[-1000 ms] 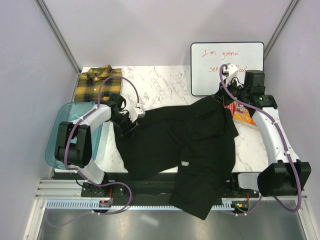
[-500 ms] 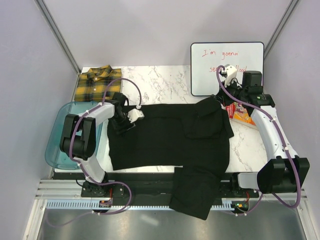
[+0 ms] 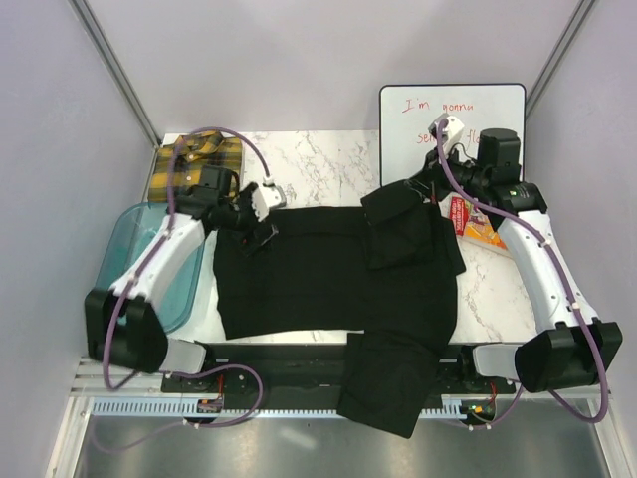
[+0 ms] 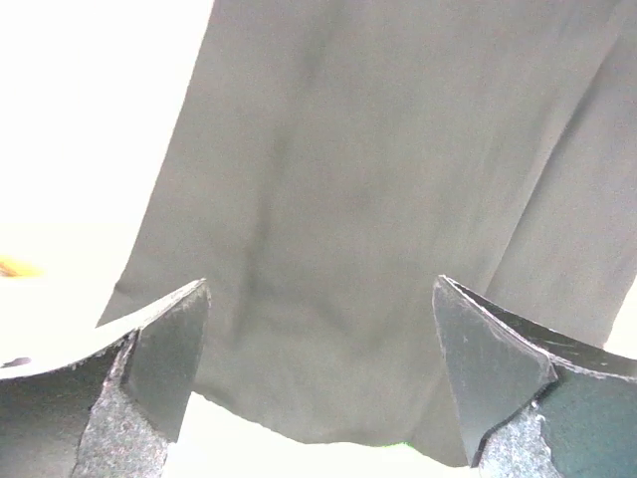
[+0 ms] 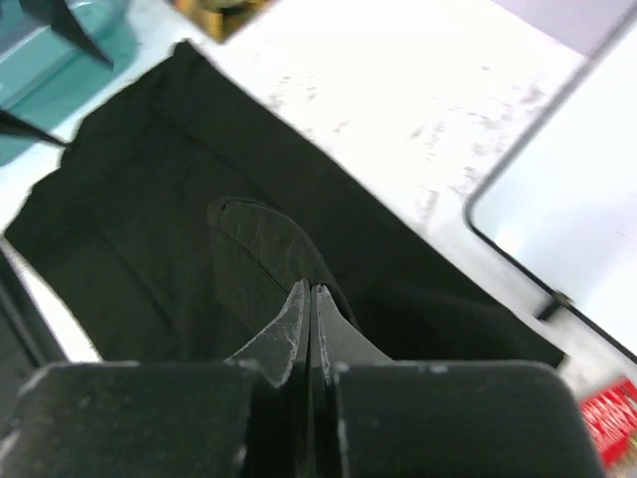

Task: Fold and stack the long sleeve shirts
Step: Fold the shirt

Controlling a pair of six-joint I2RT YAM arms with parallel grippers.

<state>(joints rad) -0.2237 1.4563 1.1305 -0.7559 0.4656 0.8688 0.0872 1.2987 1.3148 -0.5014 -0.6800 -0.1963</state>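
Observation:
The plain black shirt [image 3: 328, 274] lies spread flat on the marble table, with one part hanging over the front edge. My right gripper [image 3: 422, 189] is shut on a fold of its right side [image 3: 398, 224] and holds that fold up near the back edge. In the right wrist view the gripper [image 5: 311, 299] is pinched tight over the black cloth [image 5: 149, 219]. My left gripper [image 3: 261, 231] is open just above the shirt's far left corner. In the left wrist view the gripper [image 4: 318, 383] shows black cloth [image 4: 378, 199] between its spread fingers. The plaid shirt [image 3: 189, 164] lies folded at the back left, partly behind my left arm.
A translucent blue tub [image 3: 129, 264] stands at the left edge, beside the left arm. A whiteboard [image 3: 453, 119] with red writing leans at the back right. An orange-red packet [image 3: 480, 227] lies under the right arm, next to the shirt.
The shirt was pulled flat. My left gripper has let go of its left edge and moved back and up. The right gripper has carried the fold a little to the left.

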